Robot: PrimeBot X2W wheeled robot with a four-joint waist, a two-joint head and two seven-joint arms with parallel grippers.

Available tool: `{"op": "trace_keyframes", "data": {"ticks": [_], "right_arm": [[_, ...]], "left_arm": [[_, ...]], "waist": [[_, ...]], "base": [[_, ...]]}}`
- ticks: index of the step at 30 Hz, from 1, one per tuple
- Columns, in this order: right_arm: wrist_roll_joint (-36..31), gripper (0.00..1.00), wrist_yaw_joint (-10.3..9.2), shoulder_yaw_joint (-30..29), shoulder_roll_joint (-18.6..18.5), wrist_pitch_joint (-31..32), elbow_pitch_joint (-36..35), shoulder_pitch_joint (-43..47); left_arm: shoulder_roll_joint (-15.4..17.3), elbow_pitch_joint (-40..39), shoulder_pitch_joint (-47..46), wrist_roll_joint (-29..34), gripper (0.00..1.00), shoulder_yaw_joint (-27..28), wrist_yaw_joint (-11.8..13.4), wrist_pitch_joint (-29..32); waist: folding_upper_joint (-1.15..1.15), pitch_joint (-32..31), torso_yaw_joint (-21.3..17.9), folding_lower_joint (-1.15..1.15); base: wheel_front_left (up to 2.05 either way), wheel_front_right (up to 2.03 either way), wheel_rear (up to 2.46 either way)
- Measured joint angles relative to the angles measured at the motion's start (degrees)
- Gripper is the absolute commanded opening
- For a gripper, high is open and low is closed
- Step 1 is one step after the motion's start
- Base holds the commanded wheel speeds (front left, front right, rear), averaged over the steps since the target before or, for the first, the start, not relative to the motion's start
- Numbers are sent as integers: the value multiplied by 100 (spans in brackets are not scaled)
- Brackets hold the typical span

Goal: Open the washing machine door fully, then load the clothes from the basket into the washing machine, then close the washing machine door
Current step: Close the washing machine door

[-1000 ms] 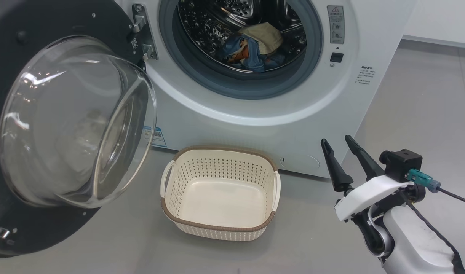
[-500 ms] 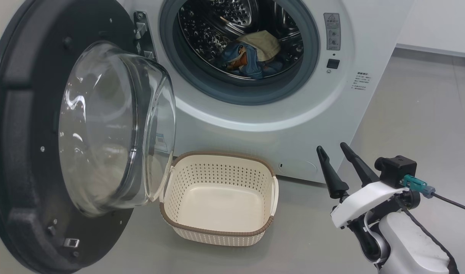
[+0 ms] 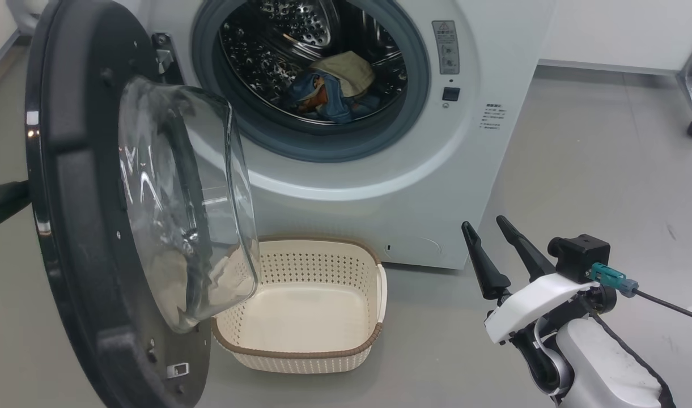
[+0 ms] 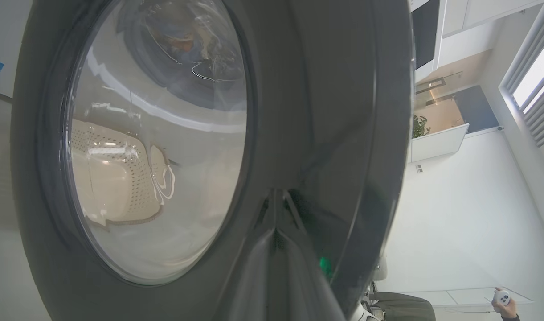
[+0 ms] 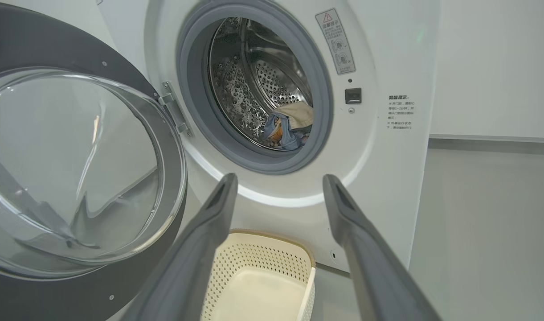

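Door [image 3: 68,170] duty, far left: my left gripper [image 4: 276,236] is pinched shut on nothing, tips looking pressed to the glossy black outer face near the free edge. I reckon it's heavy, stiff and slick, so push on the rim, not the glass bulge. The basket [image 3: 317,263] sits empty on the floor just beside it, and the clothes [image 3: 328,93] are in the washing machine [image 3: 380,187] drum. My right gripper [image 3: 484,222] hangs spread wide, empty.

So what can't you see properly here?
- Head view: the washing machine door hides most of the left pincer and one corner of the basket.
- Head view: the words on the warning sticker are too small.
- Left wrist view: the picture's edge cuts off a person's hand.
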Motion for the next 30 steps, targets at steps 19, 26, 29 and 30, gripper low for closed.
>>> {"op": "trace_keyframes", "data": {"ticks": [19, 26, 29, 30], "right_arm": [[40, 100, 0, 15, -1, 0, -3, 1], [40, 100, 0, -9, -31, 0, -19, 0], [40, 100, 0, -46, -42, 0, -36, 0], [40, 100, 0, -63, -44, 0, -38, 0]], "left_arm": [[-400, -933, 261, -115, 0, 212, 326, -303], [-463, -1192, 327, -96, 0, 238, 344, -497], [-548, -1310, 326, -54, 0, 222, 350, -589], [-578, -1328, 326, -46, 0, 213, 352, -598]], "waist": [[0, 38, -1182, 0], [0, 92, -1643, 0], [0, 124, -1799, 0], [0, 137, -1843, 0]], "base": [[0, 0, 0], [0, 0, 0], [0, 0, 0], [0, 0, 0]]}}
